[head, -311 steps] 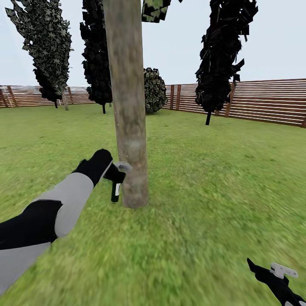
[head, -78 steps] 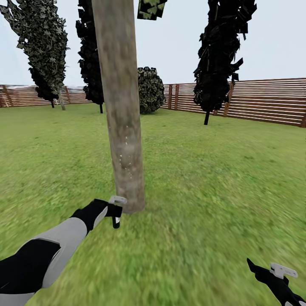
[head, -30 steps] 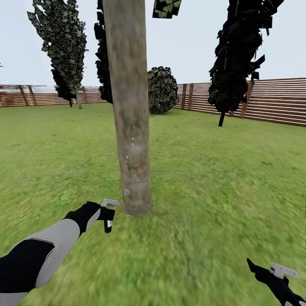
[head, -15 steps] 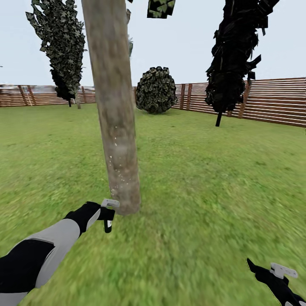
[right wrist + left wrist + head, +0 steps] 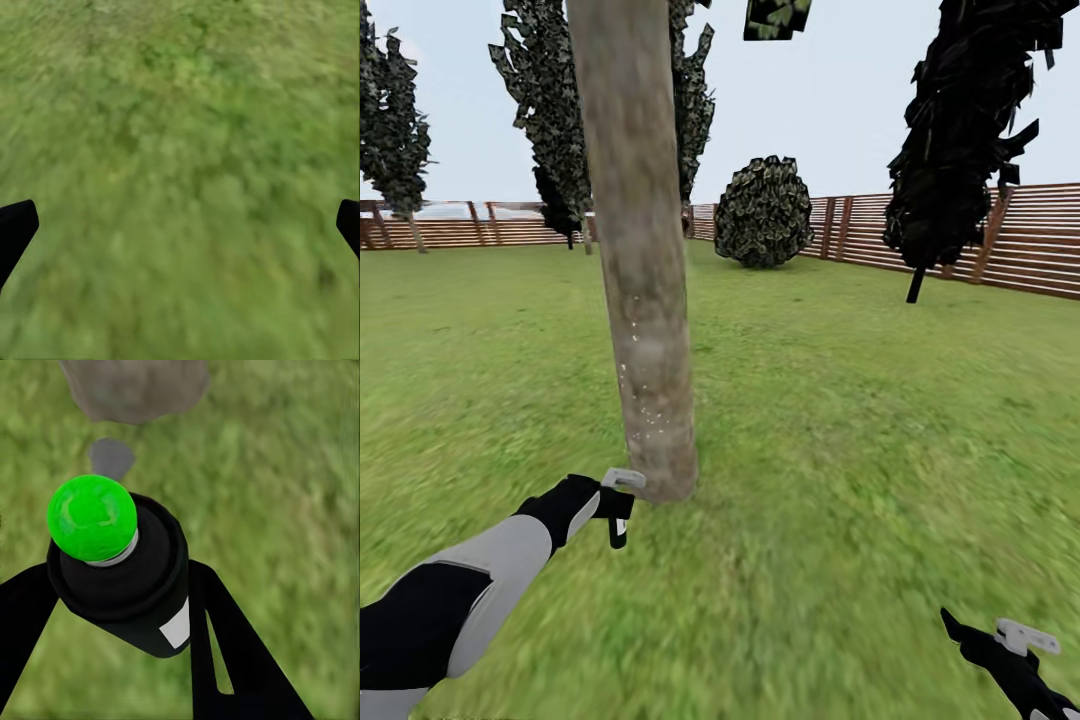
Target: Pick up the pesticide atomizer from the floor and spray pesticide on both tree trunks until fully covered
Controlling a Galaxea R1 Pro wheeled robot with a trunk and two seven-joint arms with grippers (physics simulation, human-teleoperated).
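Note:
A thick mottled grey-brown tree trunk [image 5: 645, 300] rises from the grass left of centre in the head view, with small white specks on its lower bark. My left gripper [image 5: 620, 494] sits just left of the trunk's base, shut on the pesticide atomizer [image 5: 619, 530], which hangs down from it. In the left wrist view the atomizer [image 5: 120, 577] is a black cylinder with a bright green tip, held between the two black fingers [image 5: 225, 652]. It points at the trunk's foot [image 5: 135, 390]. My right gripper [image 5: 1010, 640] is low at the right, open over bare grass [image 5: 180, 150].
Dark narrow trees [image 5: 960, 130] and a round bush [image 5: 765, 212] stand farther back on the lawn. A brown slat fence [image 5: 1040, 240] rings the garden. Open grass [image 5: 860, 450] lies to the right of the trunk and all around it.
The whole head view has shifted, with the background trees and bush sliding right. Since ten seconds ago my left gripper has dropped with the atomizer from mid-trunk to the base. The right arm looks unmoved.

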